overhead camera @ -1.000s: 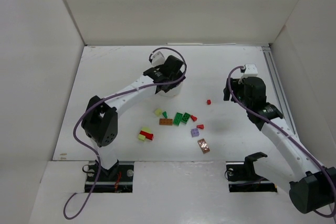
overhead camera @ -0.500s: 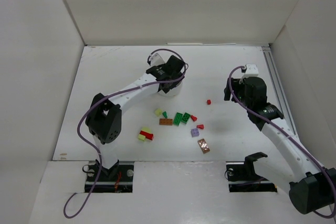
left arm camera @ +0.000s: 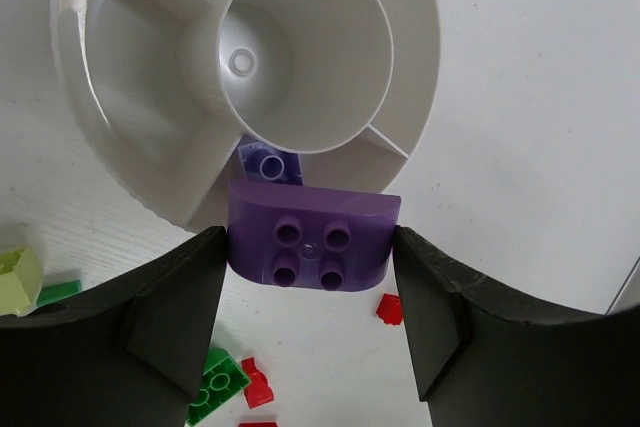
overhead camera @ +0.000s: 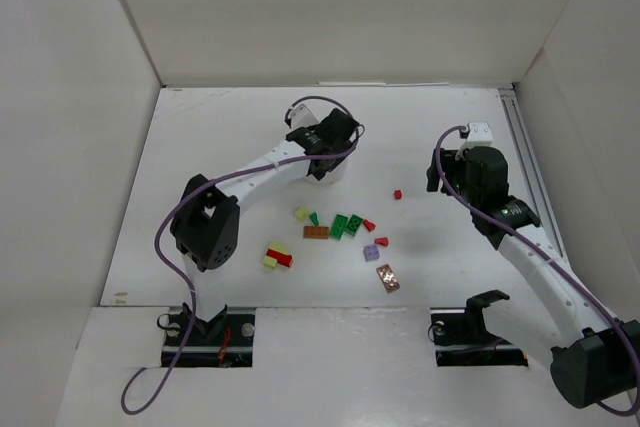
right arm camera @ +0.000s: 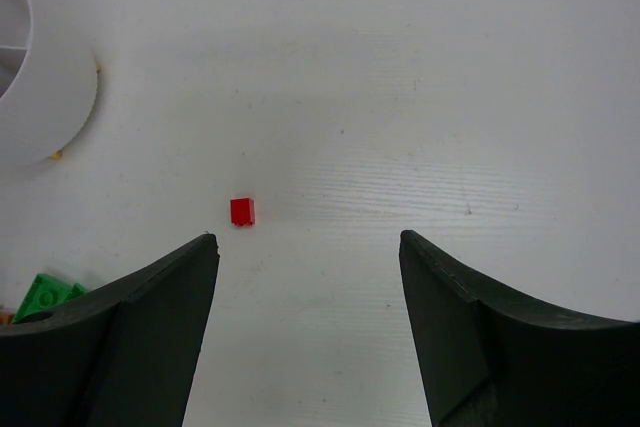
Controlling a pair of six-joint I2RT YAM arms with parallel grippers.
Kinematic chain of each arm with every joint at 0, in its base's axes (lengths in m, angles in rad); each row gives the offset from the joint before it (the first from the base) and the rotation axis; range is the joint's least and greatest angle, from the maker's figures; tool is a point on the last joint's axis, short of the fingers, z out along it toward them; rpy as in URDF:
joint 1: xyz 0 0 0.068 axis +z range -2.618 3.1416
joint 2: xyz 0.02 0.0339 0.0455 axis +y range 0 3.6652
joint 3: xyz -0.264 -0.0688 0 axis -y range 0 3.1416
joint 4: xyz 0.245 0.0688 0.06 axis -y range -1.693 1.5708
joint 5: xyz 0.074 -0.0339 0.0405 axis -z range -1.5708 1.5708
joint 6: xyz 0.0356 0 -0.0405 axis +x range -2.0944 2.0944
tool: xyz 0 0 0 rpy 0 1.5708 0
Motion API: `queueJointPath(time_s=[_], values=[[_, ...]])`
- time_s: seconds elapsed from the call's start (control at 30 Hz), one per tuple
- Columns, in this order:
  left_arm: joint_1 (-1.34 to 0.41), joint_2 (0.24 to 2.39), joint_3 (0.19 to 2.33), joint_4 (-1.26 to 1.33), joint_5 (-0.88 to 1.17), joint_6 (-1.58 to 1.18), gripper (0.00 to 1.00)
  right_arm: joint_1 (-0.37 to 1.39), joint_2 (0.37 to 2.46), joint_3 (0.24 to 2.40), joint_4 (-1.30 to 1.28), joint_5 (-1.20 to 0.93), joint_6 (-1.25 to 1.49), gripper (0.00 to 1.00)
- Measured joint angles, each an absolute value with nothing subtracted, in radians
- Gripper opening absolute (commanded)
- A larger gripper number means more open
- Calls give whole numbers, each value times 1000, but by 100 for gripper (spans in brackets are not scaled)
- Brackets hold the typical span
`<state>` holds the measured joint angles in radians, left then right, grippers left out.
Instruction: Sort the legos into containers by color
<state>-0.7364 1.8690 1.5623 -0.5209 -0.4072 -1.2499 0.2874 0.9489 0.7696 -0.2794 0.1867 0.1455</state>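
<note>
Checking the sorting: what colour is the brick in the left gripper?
The brick is purple; the left wrist view shows it best.

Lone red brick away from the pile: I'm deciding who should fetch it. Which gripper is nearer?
Right. The right gripper hangs open close beside the lone red brick; the left gripper is over the dish, shut on a purple brick.

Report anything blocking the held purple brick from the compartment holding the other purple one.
Nothing visible: the left gripper holds the brick right at the dish rim, that compartment open beyond it.
</note>
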Motion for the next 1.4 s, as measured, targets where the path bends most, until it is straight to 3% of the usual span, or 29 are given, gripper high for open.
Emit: queueJointPath(time_s=[0.23, 0.6, 0.87, 0.97, 1.1, 1.27, 1.4], values=[[-751, 1870, 1565, -525, -434, -1270, 64, 287, 949, 770, -279, 187, 146, 78], [-752, 1870, 1567, -529, -457, -1292, 76, 287, 949, 770, -279, 187, 146, 78], [-765, 1865, 1568, -528, -457, -1221, 100, 287, 949, 770, -282, 146, 126, 79], [-795, 1832, 1566, -525, -456, -1141, 100, 293, 949, 768, -288, 79, 111, 89], [-845, 1679, 1488, -479, -439, -1017, 100, 385, 952, 760, -321, 36, 96, 89], [-878, 1362, 1274, -430, -419, -904, 100, 669, 1025, 756, -366, 22, 116, 88], [-874, 1148, 1104, -423, -427, -879, 100, 796, 1103, 756, -393, 55, 170, 87]])
